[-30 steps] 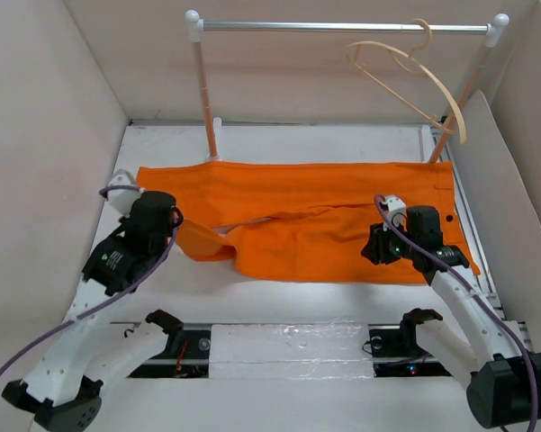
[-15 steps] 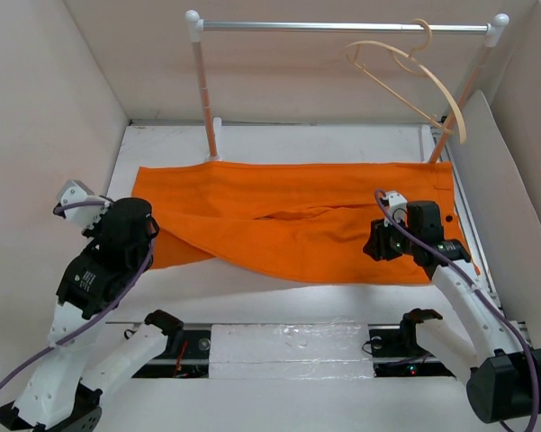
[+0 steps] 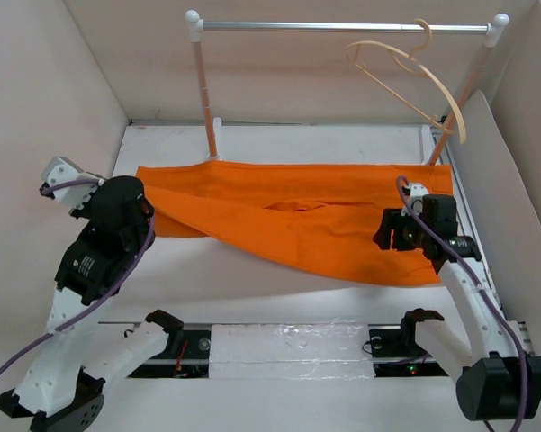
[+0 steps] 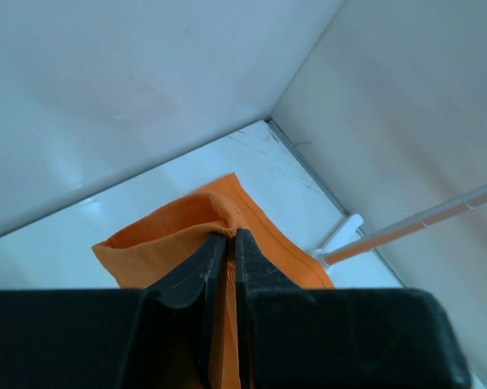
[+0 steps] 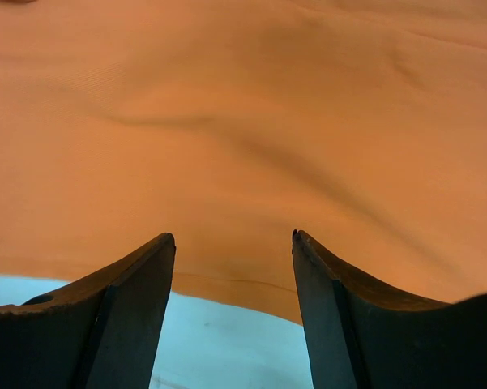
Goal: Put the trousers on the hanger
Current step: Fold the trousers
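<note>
bright, even light (soft shadows), sharp except blurred near wrist foregrounds.

The trousers (image 3: pixel 297 220) span the table's (image 3: pixel 279 144) middle; bare strips run before and behind them; posts (image 3: pixel 204 90) and hanger (image 3: pixel 456 115) crowd the back; walls (image 3: pixel 54 117) close both sides.

You have the trousers (image 3: pixel 306 220) spread across the middle of the counter (image 3: pixel 279 139), running from the left of the frame to the right. Behind them, along the top of the frame, the rail (image 3: pixel 342 27) spans two posts that stand on the counter just beyond the trousers' upper edge. The hanger (image 3: pixel 414 81) hangs tilted from the rail at the upper right. At the left of the frame, your left tool (image 3: pixel 151 216) pinches the trousers' left end. At the right, your right tool (image 3: pixel 389 236) sits over the trousers' lower edge, fingers apart, with bare counter just below it.
</note>
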Available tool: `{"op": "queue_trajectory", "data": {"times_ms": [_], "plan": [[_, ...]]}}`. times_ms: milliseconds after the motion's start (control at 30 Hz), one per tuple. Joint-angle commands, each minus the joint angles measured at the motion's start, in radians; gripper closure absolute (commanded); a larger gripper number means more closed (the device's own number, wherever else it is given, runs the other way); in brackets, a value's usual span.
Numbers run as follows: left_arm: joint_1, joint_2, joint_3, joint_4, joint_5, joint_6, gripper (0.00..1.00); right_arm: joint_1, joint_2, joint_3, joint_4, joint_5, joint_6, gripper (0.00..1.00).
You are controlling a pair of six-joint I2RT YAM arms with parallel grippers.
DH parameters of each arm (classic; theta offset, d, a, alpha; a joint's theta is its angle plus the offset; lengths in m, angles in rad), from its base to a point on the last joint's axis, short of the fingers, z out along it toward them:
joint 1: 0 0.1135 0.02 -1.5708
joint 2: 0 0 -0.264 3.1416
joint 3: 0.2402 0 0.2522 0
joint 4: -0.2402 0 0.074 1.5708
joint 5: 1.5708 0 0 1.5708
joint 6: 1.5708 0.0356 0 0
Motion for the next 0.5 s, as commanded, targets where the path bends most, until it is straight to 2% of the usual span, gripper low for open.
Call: {"op": "queue_trajectory", "data": {"times_ms": [0,67,233,367,400,467], "plan": [[0.003,-0.02,-0.019,-0.077,-0.139,-0.018,1.0,-0.105,0.034,0.024,0.028,0.011,0.052,0.35],[0.003,-0.032,-0.008,-0.073,-0.119,0.032,1.0,-0.208,0.045,0.007,0.026,0.016,0.065,0.35],[0.003,-0.08,-0.052,0.01,0.173,0.078,1.0,-0.402,0.075,-0.016,0.004,0.05,0.102,0.37],[0.003,-0.116,-0.108,0.036,0.226,0.133,1.0,-0.57,0.111,-0.025,-0.027,0.134,0.141,0.41],[0.003,-0.121,-0.114,0.051,0.233,0.156,1.0,-0.667,0.133,-0.025,-0.044,0.152,0.141,0.42],[-0.016,-0.135,-0.128,0.1,0.26,0.224,1.0,-0.755,0.16,-0.016,-0.058,0.192,0.132,0.43]]}}
